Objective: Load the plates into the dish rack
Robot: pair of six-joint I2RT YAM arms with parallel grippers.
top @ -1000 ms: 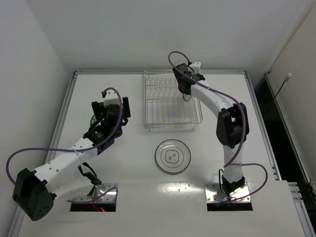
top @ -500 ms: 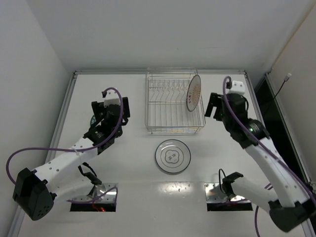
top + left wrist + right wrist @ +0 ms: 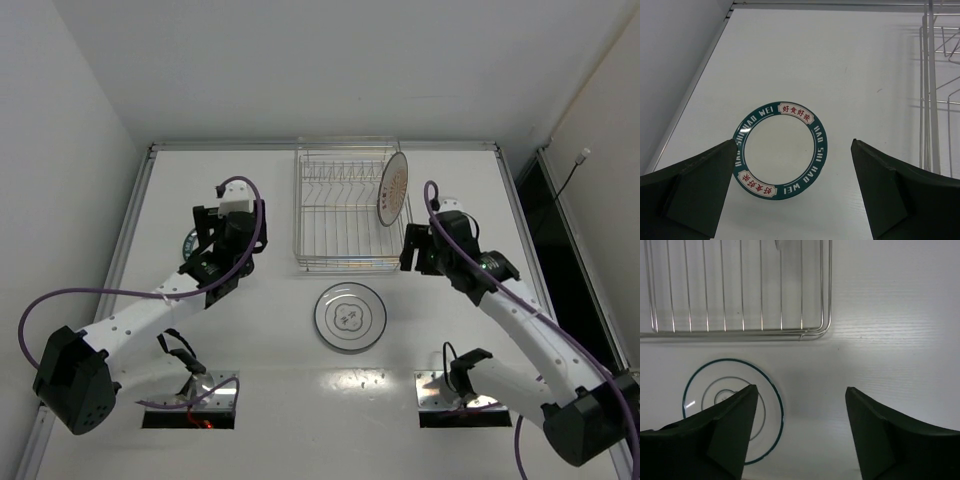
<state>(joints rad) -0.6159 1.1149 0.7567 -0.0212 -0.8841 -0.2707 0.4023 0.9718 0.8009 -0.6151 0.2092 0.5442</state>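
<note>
Top external view: the right end effector (image 3: 410, 250), empty with jaws wide, has drawn back from the dish rack (image 3: 340, 262), where the orange-rimmed plate (image 3: 393, 190) now stands on edge. The left end effector (image 3: 793, 142) hovers fully spread over the green-rimmed plate (image 3: 780, 150). The grey plate (image 3: 350, 317) lies on the bench (image 3: 480, 190).

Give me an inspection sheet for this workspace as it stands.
Surface: white table, no spills seen.
Job's things: dish rack far centre; orange-rimmed plate on edge at its right end; grey plate flat before the rack; green-rimmed plate flat at left.
Clutter: nothing seen.
Grippers: left gripper open, empty, above the green-rimmed plate; right gripper open, empty, by the rack's near right corner.
Cables: purple cable looped along each arm.
Surroundings: white walls.
</note>
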